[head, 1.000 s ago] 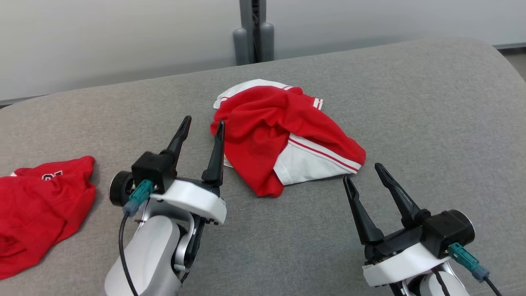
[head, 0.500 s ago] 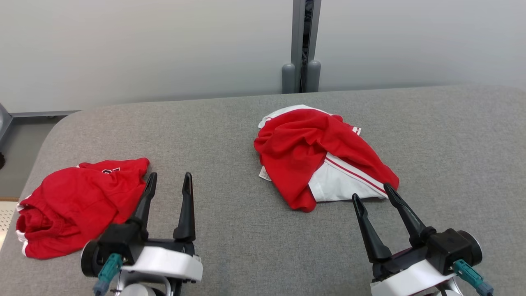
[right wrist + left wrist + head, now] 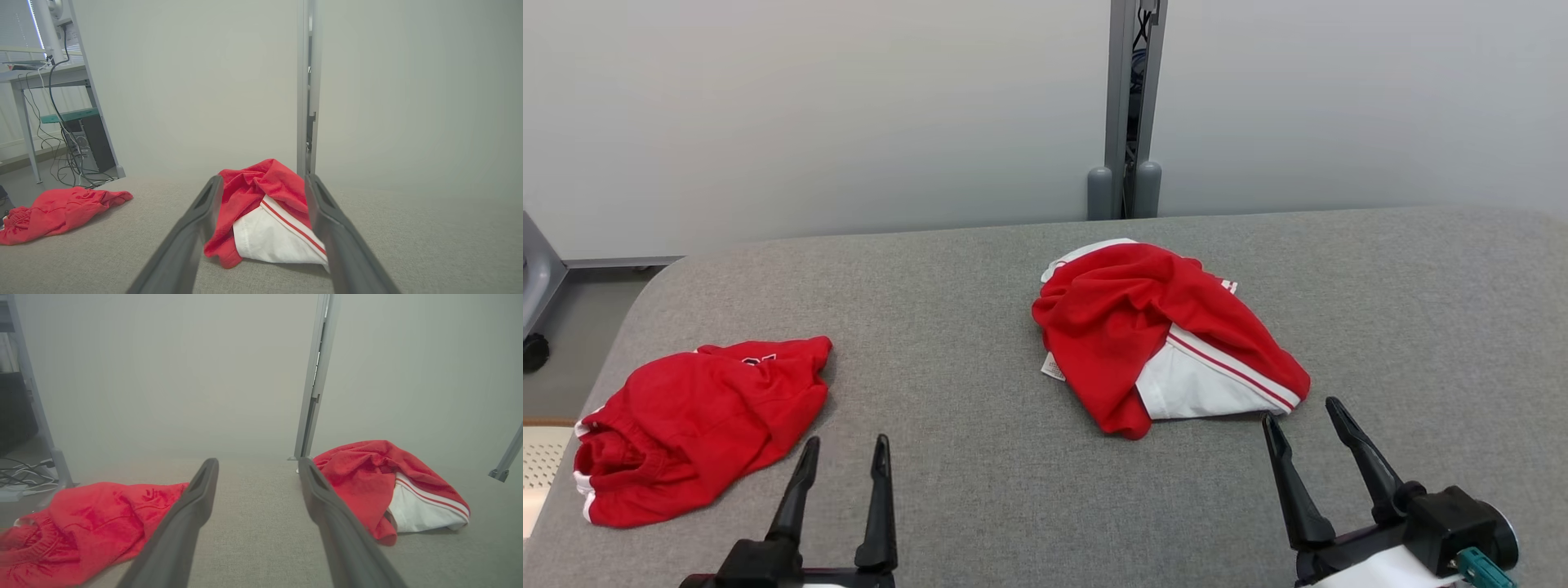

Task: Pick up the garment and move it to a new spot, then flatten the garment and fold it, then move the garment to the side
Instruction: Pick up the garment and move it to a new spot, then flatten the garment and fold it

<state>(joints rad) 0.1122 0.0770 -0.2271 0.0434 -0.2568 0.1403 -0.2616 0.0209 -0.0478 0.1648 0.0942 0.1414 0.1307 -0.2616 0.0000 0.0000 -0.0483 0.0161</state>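
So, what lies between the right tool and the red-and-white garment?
Nothing but a short strip of bare grey cushion. The head view shows it between the open fingertips of the right tool and the white hem of the red-and-white garment.

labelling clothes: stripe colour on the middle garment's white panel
Red stripes on the crumpled red-and-white cloth garment; head view.

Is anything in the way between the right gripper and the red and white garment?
Nothing visible. Only bare grey padded surface lies between the right gripper and the red and white garment, with the jaws open toward it. The other red garment lies far off to the left.
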